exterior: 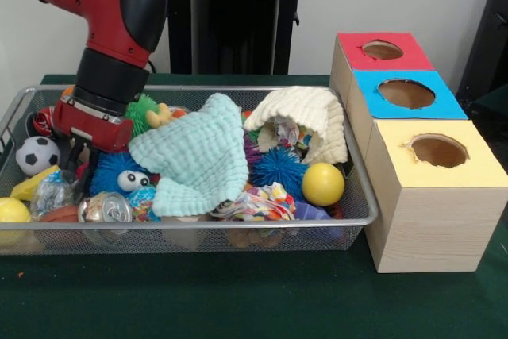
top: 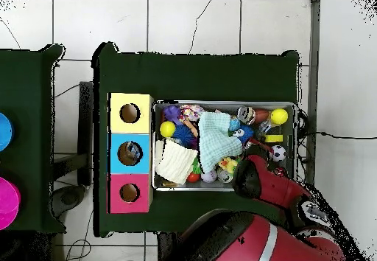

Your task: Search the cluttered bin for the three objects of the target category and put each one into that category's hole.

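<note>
The silver wire-mesh bin [exterior: 198, 228] is full of mixed toys and cloths; it also shows in the overhead view [top: 221, 103]. My gripper [exterior: 79, 166] is lowered into the bin's left end, beside a soccer ball [exterior: 36, 155] and above a blue fuzzy toy with eyes [exterior: 119, 174]. Clutter hides its tips. In the overhead view the red arm [top: 259, 183] covers it. The blue-topped hole [exterior: 406, 93] is the middle of three on the wooden boxes right of the bin, and shows in the overhead view [top: 129, 153].
A mint cloth [exterior: 198, 160] covers the bin's middle and a cream knitted cloth [exterior: 305, 121] its right end. A yellow ball [exterior: 323, 184], a blue spiky ball [exterior: 278, 168] and a crushed can [exterior: 105, 208] lie near the front. Red-topped [exterior: 382, 50] and yellow-topped [exterior: 438, 150] holes flank the blue one.
</note>
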Available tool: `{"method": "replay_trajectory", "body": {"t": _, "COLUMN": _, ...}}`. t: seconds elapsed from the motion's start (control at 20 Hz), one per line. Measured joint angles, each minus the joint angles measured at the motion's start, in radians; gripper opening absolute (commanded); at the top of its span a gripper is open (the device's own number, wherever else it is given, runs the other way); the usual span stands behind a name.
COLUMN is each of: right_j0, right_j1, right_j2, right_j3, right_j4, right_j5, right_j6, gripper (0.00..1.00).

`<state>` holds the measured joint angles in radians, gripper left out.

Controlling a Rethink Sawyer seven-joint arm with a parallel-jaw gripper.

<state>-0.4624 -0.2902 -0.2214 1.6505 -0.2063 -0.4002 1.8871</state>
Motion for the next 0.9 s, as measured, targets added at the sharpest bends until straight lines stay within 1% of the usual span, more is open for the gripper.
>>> {"method": "replay_trajectory", "body": {"t": 0.45, "right_j0": -0.028, "right_j1": 0.012, "right_j2": 0.017, "right_j3": 0.000, "right_j4": -0.065, "right_j5": -0.069, "right_j6": 0.000, "gripper": 0.00}}
{"method": "replay_trajectory", "body": {"t": 0.75, "right_j0": -0.032, "right_j1": 0.019, "right_j2": 0.016, "right_j3": 0.000, "right_j4": -0.081, "right_j5": -0.103, "right_j6": 0.000, "gripper": 0.00}}
{"method": "replay_trajectory", "body": {"t": 0.9, "right_j0": -0.021, "right_j1": 0.019, "right_j2": 0.002, "right_j3": 0.000, "right_j4": -0.079, "right_j5": -0.117, "right_j6": 0.000, "gripper": 0.00}}
